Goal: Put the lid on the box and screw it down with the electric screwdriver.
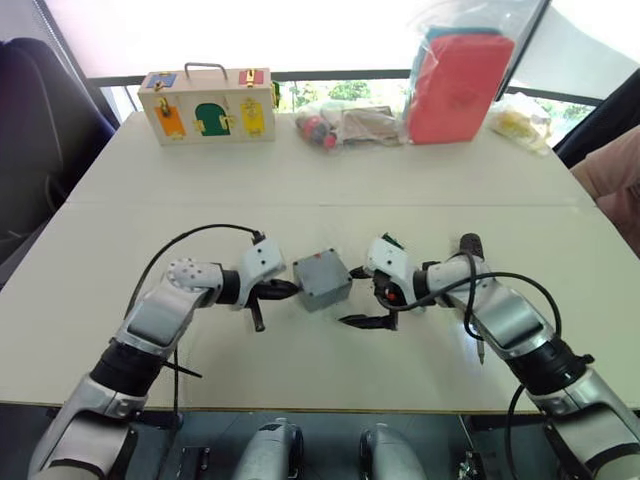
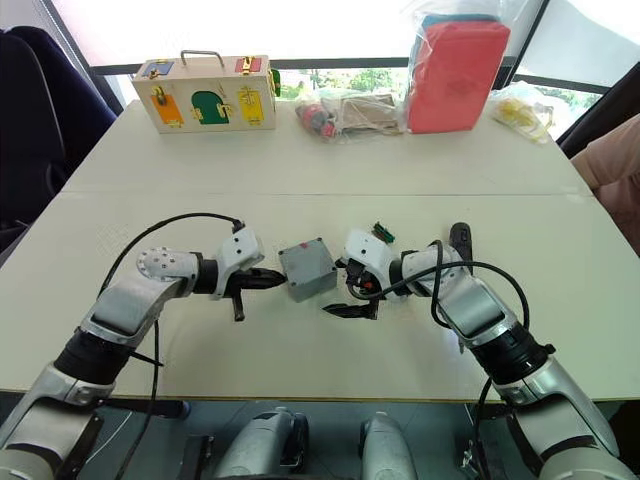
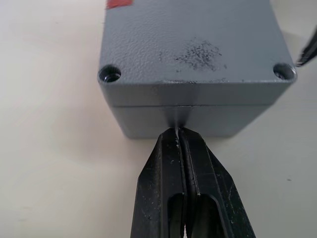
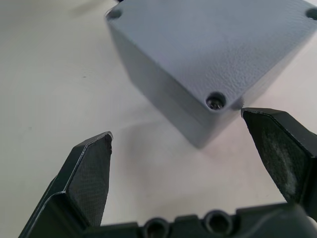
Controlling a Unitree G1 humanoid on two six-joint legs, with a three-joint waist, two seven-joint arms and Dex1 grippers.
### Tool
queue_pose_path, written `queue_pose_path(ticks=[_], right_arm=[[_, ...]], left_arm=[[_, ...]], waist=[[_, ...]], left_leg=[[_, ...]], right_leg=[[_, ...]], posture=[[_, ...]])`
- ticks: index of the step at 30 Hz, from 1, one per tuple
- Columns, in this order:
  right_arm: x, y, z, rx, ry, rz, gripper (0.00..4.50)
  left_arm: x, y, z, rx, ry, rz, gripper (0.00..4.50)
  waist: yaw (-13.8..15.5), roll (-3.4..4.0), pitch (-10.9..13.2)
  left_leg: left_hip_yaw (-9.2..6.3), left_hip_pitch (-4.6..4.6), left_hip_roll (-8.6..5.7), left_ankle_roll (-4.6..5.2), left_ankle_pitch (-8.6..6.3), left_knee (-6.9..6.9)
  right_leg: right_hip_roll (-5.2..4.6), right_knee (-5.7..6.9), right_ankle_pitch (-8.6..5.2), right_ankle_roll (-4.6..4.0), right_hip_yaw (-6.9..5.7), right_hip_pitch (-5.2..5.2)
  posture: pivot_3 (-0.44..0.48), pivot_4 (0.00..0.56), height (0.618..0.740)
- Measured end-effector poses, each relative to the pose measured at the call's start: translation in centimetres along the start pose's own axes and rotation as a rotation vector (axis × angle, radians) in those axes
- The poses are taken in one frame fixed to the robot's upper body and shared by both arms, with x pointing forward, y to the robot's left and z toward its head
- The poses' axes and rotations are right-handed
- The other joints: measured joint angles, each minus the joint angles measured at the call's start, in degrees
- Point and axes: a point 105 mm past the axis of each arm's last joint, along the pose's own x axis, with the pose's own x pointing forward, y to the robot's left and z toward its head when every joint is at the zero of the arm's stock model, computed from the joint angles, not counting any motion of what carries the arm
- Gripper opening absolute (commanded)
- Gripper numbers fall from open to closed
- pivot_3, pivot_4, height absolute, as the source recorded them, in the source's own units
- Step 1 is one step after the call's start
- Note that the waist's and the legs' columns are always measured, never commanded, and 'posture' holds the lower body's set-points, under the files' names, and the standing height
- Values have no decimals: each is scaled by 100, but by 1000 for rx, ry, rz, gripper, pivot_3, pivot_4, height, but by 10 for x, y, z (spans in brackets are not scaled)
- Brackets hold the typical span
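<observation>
Sitting mid-table between the two grippers, the box already carries the lid flush on top. The left gripper has its fingers pressed together, tips touching the side wall at the seam. The right gripper, fingers spread and empty, faces a near corner of the box. The electric screwdriver lies just beyond the right forearm — the nearer arm for it — partly hidden. Whether screws sit in every hole is hard to tell.
</observation>
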Motion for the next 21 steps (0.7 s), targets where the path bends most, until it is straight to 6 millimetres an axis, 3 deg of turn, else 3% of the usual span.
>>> queue_pose_path(ticks=[13,21], right_arm=[[-6,13,5,38,-6,-20,4451],[-29,8,18,79,-52,-59,4451]], left_arm=[[0,1,0,12,-9,-15,0],[-5,8,6,26,-27,2,0]], waist=[[4,0,0],[4,0,0]], left_leg=[[0,0,0,-5,3,0],[-1,0,0,-4,2,0]], right_leg=[[-2,0,0,0,1,0],[-4,-1,0,0,2,0]], posture=[[0,150,740],[0,150,740]])
